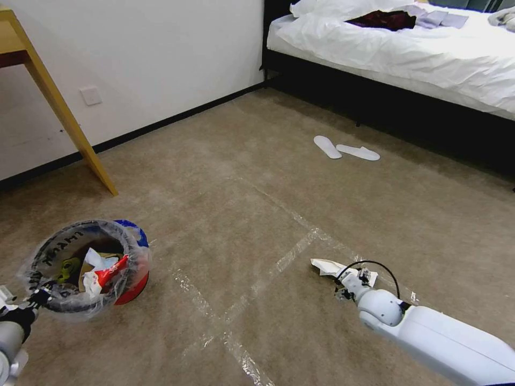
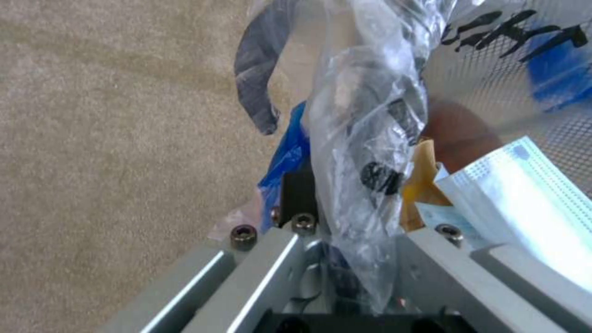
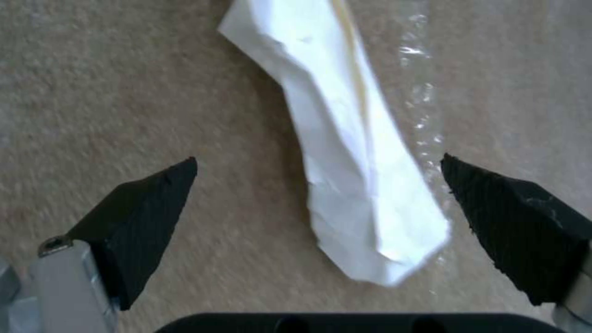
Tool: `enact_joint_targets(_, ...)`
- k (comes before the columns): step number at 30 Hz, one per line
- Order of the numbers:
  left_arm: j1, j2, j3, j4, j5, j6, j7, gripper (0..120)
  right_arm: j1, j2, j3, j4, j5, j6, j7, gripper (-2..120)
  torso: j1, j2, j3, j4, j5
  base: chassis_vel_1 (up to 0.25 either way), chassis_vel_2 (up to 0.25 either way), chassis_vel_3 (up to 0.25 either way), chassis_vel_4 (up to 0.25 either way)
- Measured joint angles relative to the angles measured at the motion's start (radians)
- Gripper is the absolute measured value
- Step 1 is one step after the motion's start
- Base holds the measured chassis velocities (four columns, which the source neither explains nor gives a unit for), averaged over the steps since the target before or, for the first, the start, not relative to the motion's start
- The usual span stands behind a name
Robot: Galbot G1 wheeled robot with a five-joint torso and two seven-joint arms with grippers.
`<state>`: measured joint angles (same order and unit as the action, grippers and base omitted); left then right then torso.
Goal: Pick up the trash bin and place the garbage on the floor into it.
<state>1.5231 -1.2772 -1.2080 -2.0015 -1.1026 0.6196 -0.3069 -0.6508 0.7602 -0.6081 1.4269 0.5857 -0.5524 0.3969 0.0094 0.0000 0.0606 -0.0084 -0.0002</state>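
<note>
While the left gripper [image 2: 345,222] is clamped on the bag-covered rim of the trash bin [image 1: 88,268], holding it tilted at the near left of the carpet [image 1: 225,177], the right gripper [image 3: 317,208] hangs with its fingers [image 3: 145,217] spread wide just above a crumpled white tissue [image 3: 351,152]. That tissue lies on the carpet between the two black fingertips, touching neither, its near end closer to one of them, beside a strip of shiny tape [image 1: 289,254]. Inside the bin sit a light-blue mask [image 2: 524,203], a brown paper bag [image 2: 422,185] and a red wrapper [image 1: 110,273].
</note>
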Motion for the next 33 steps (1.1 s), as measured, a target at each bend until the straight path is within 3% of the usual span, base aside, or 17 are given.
enact_joint_targets(16, 0.023, -0.002, -0.011, -0.006, -0.005, 0.001, 0.000, 0, 0.059, 0.152, 0.000, -0.295, -0.104, 0.115, -0.070, 100, 0.000, 0.000, 0.000, 0.0001, 0.0000, 0.000, 0.000, 0.000, 0.000)
enact_joint_targets(33, 0.023, -0.009, -0.003, -0.006, 0.000, 0.000, 0.002, 0, 0.072, 0.186, 0.016, -0.346, -0.118, 0.147, -0.080, 100, 0.000, 0.000, 0.000, 0.0001, 0.0001, 0.000, 0.000, 0.000, 0.000)
